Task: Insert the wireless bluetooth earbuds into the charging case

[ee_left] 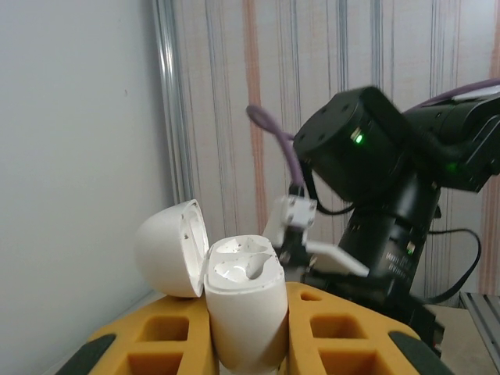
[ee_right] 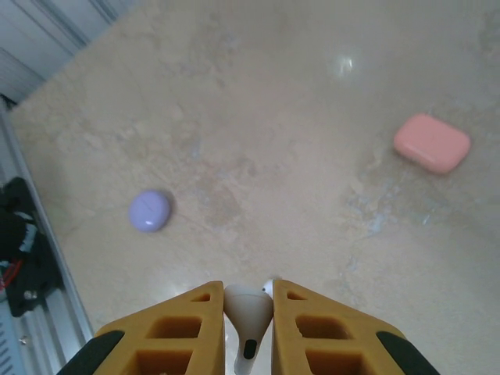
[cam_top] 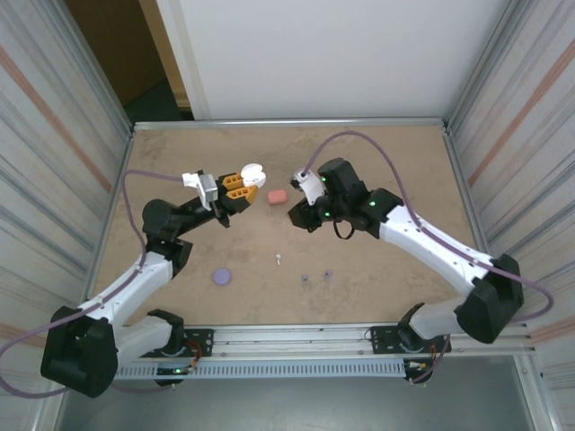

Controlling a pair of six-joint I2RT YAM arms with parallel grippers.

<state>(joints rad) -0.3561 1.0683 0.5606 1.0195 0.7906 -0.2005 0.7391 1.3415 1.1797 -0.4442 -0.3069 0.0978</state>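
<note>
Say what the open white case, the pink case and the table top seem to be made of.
White case: smooth hard plastic, likely; slight sheen on its shell. Pink case: matte plastic, by its soft even colour and rounded edges. Table top: glossy marbled beige surface, laminate or stone, with a light reflection.

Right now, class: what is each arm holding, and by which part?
Left fingers clamp the open white charging case by its lower body. Right fingers pinch a white earbud by its head.
</note>
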